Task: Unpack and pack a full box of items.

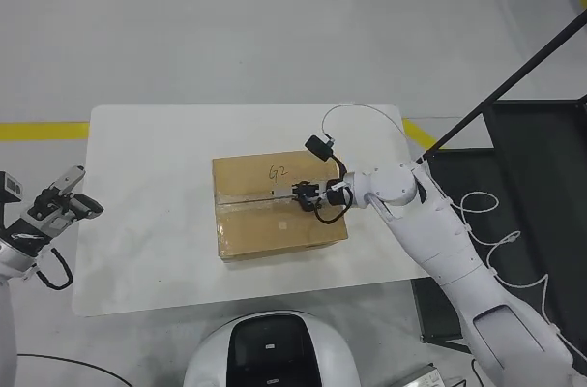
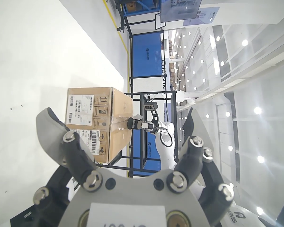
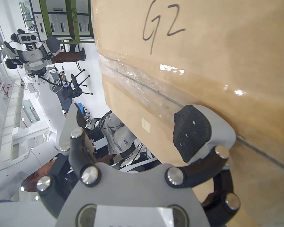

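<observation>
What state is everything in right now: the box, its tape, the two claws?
Box: closed, sitting flat on the table.
Tape: in place along the top seam, wrinkled.
Right gripper: open, one finger at the seam.
Left gripper: open, empty, at the table's edge.

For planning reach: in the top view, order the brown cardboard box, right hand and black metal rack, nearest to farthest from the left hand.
1. Brown cardboard box, table centre.
2. Right hand, over the box top.
3. Black metal rack, off the table, rightmost.
</observation>
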`<state>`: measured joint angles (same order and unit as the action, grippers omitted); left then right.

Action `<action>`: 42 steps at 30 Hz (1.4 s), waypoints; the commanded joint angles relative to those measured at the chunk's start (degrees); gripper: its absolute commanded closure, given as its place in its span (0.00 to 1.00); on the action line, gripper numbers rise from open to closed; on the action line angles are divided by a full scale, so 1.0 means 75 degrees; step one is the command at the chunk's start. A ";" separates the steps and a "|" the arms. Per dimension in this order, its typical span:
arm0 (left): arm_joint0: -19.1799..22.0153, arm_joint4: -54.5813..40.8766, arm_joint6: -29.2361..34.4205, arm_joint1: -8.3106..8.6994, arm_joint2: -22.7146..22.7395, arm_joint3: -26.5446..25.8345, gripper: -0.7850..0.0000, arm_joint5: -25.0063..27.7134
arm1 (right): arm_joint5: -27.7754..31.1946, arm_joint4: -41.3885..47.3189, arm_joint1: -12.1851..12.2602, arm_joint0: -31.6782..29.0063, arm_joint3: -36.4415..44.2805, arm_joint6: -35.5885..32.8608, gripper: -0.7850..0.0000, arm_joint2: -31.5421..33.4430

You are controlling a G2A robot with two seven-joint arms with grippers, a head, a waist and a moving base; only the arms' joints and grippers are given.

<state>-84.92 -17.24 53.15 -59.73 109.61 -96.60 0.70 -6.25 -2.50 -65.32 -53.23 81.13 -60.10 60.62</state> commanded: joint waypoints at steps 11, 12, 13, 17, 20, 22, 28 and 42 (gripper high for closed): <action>0.0064 -0.0095 0.0121 0.0049 -0.0313 0.0058 0.00 0.0014 | -0.1085 -0.0866 0.0334 -0.0868 0.0770 0.0575 0.00 0.1082; 0.0071 -0.0091 0.0108 0.0053 -0.0338 0.0068 0.00 0.0008 | -0.1121 -0.0883 0.0357 -0.0939 0.0832 0.0618 0.00 0.1179; 0.0078 -0.0081 0.0103 0.0057 -0.0363 0.0067 0.00 0.0010 | -0.1126 -0.0809 0.0376 -0.1024 0.0889 0.0645 0.00 0.1294; 0.0100 -0.0088 0.0047 0.0070 -0.0442 0.0080 0.00 0.0003 | -0.1354 -0.0926 0.0487 -0.1363 0.1120 0.0788 0.00 0.1792; 0.0102 -0.0139 -0.0044 0.0076 -0.0467 0.0096 0.00 0.0001 | -0.1234 -0.0808 0.0542 -0.1608 0.1508 0.0885 0.00 0.2112; 0.0088 -0.0234 -0.0134 0.0074 -0.0478 0.0121 0.00 0.0011 | -0.0833 -0.0416 0.0543 -0.1732 0.1772 0.0948 0.00 0.2250; 0.0034 -0.0339 -0.0405 0.0081 -0.0446 0.0182 0.00 0.0021 | 0.0190 0.0117 0.0424 -0.1430 0.2179 0.1067 0.00 0.1616; -0.0353 -0.0080 -0.0972 0.0125 -0.0141 -0.0021 0.00 0.0088 | 0.1717 0.1963 -0.0758 0.1320 -0.0828 0.1528 0.00 -0.1982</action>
<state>-87.35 -17.73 45.95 -58.81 108.31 -96.67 1.35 6.08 11.68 -70.39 -44.18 76.26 -48.58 47.39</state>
